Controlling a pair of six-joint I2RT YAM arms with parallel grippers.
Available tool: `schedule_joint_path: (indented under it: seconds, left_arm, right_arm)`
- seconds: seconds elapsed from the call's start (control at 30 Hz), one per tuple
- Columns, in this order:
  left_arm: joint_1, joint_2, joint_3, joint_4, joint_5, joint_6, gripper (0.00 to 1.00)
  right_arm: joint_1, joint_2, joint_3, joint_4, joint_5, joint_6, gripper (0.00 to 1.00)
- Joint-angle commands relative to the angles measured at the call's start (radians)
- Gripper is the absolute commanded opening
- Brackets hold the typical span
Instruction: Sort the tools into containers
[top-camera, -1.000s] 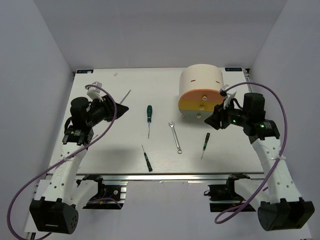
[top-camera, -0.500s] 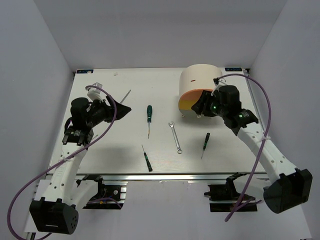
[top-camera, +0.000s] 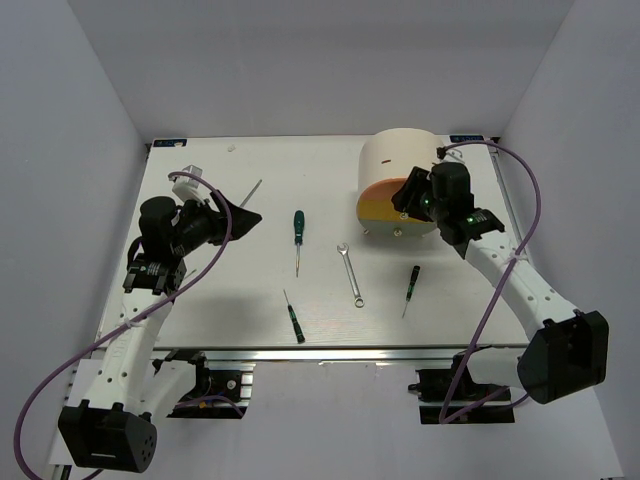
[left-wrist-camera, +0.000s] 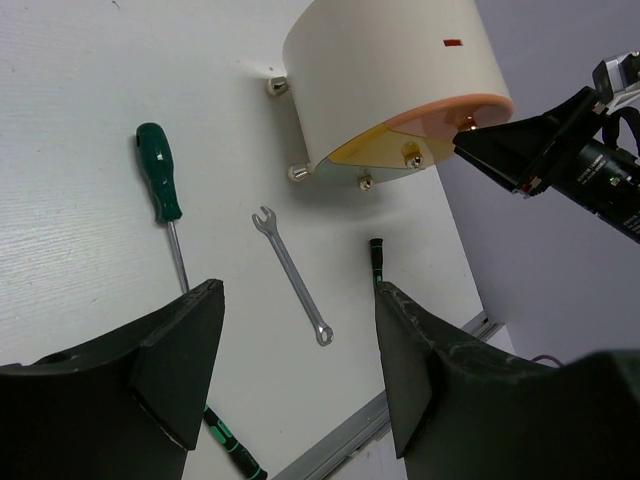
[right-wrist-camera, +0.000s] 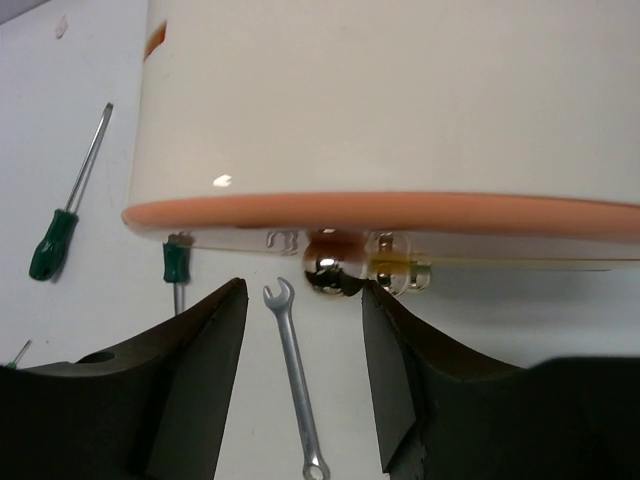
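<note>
The beige drum container (top-camera: 400, 158) with its orange drawer front (top-camera: 383, 206) stands at the back right. My right gripper (top-camera: 406, 194) is open at that front; in the right wrist view a metal stud (right-wrist-camera: 330, 265) sits just ahead of the fingertips, untouched by the gripper (right-wrist-camera: 302, 290). My left gripper (top-camera: 245, 218) is open and empty at the left. On the table lie the silver wrench (top-camera: 350, 273) and green-handled screwdrivers: one mid-table (top-camera: 298, 226), one near the front (top-camera: 293, 320), one right of the wrench (top-camera: 412, 280), one by the left gripper (right-wrist-camera: 55, 240).
The table's front rail (top-camera: 330, 350) runs close to the nearest screwdriver. White walls close in the left, right and back. The right arm (left-wrist-camera: 560, 150) shows at the drum's front in the left wrist view.
My right arm has swung from right of the drum round to its orange front, close to the stud. The left arm and the tools have stayed put.
</note>
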Motion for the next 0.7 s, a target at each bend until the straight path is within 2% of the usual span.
schedule_joint_path:
  seconds: [0.0, 0.23, 0.33, 0.43, 0.47, 0.57, 0.67]
  left_arm:
    - [-0.002, -0.014, -0.008, 0.006, -0.008, 0.0, 0.71]
    - [-0.001, -0.014, -0.022, 0.026, -0.008, -0.009, 0.71]
    - [-0.001, -0.011, -0.022, 0.029, -0.007, -0.011, 0.71]
    - [-0.002, -0.01, -0.019, 0.029, -0.008, -0.009, 0.71]
    - [-0.001, -0.01, -0.018, 0.028, -0.008, -0.009, 0.71]
    - [-0.001, -0.01, -0.019, 0.028, -0.01, -0.009, 0.71]
    - [-0.002, -0.01, -0.025, 0.032, -0.01, -0.014, 0.71]
  right_arm:
    - [-0.025, 0.008, 0.053, 0.07, 0.054, -0.017, 0.56]
    - [-0.068, 0.025, 0.056, 0.073, 0.044, -0.046, 0.54]
    - [-0.071, 0.025, 0.042, 0.108, 0.027, -0.063, 0.49]
    - [-0.072, 0.028, 0.035, 0.128, 0.012, -0.074, 0.39]
    - [-0.071, 0.025, 0.03, 0.128, 0.008, -0.077, 0.29]
    - [-0.072, 0.006, 0.004, 0.13, -0.002, -0.084, 0.16]
    - [-0.071, -0.042, -0.03, 0.116, -0.024, -0.089, 0.1]
